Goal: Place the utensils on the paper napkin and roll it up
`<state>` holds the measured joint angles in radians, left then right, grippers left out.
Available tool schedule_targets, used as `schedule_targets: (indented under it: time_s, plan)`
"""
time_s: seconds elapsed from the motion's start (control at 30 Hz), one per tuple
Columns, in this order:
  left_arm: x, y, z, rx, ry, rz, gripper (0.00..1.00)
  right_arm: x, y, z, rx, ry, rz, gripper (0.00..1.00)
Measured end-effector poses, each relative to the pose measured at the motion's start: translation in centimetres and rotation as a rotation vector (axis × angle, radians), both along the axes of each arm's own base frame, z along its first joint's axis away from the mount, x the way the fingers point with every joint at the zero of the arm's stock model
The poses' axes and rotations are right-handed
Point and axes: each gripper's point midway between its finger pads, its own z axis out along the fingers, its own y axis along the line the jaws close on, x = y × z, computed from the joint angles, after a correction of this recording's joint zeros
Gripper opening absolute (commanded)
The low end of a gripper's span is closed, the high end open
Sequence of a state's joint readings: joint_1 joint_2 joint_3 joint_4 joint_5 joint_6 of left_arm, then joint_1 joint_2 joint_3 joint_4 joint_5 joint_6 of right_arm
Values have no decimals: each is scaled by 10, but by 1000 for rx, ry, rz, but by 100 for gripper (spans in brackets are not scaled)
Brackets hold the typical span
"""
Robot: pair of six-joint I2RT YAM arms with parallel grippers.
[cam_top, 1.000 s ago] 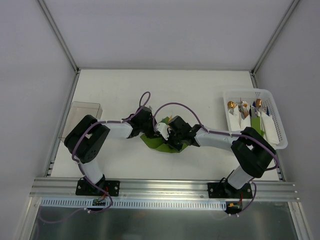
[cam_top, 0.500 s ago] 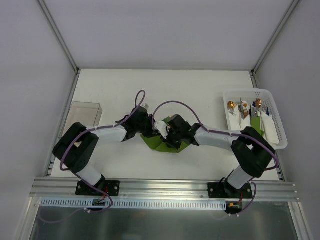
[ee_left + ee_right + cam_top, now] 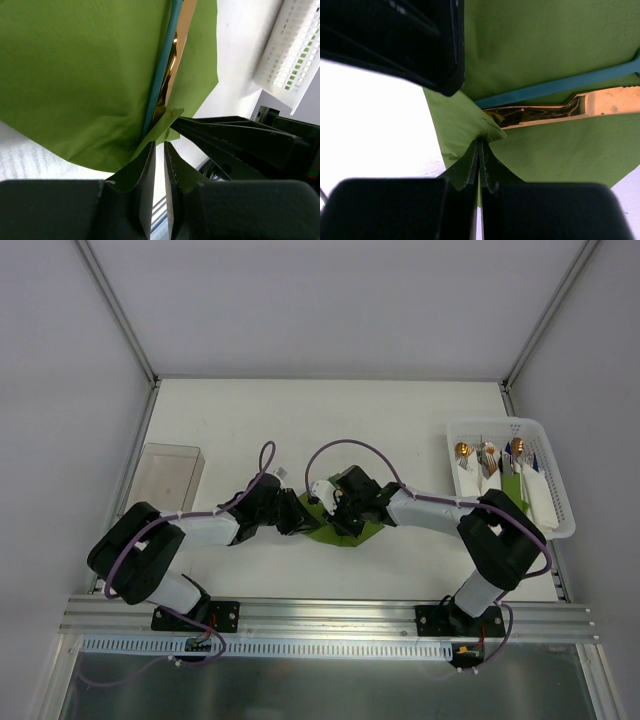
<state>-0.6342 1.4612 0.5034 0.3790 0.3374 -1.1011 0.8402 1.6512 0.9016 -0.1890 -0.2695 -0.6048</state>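
Note:
The olive-green paper napkin (image 3: 352,533) lies on the table between both arms, one flap folded up. Two utensils rest on it side by side: a slim teal piece (image 3: 560,85) and a shiny golden piece (image 3: 605,101), also seen as the teal piece (image 3: 161,70) and the golden piece (image 3: 181,35) in the left wrist view. My right gripper (image 3: 480,142) is shut on a raised fold of the napkin (image 3: 470,120) beside the utensils. My left gripper (image 3: 159,145) sits just short of that fold, its jaws a narrow slit apart with nothing between them.
A white slotted basket (image 3: 555,490) at the right holds more cutlery and folded napkins. A clear plastic box (image 3: 165,475) stands at the left edge. The two grippers nearly touch over the napkin (image 3: 75,65).
The left arm has swung its elbow out toward the front, and its gripper rose a little by the napkin's left edge, widening briefly then narrowing. The right gripper keeps its pinch on the fold.

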Motion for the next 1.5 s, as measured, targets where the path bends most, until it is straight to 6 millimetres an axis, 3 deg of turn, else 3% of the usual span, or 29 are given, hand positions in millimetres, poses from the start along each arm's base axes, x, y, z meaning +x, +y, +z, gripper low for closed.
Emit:
schedule_targets:
  time_s: [0.37, 0.57, 0.8, 1.17, 1.23, 1.37, 1.5]
  plan:
    - [-17, -26, -1, -50, 36, -30, 8, 0, -1, -2, -5, 9, -8, 0]
    - [-13, -26, -8, -52, 67, 8, 5, 0, -3, -2, -7, 17, -19, 0]
    - [-19, -14, -37, -41, 162, 107, 1, 0, -3, -2, -8, 25, -19, 0]
    - [-14, -17, -37, -139, 198, 181, 0, 5, -6, 1, -31, 52, -36, 0]
    - [-13, -17, -37, -145, 202, 187, 0, 8, -7, 5, -22, 69, -49, 2]
    - [-13, -17, -37, -149, 208, 195, 0, 23, -15, 23, 21, 115, -120, 23]
    - [-13, -17, -38, -148, 210, 199, 0, 45, -36, 47, 72, 168, -229, 28]
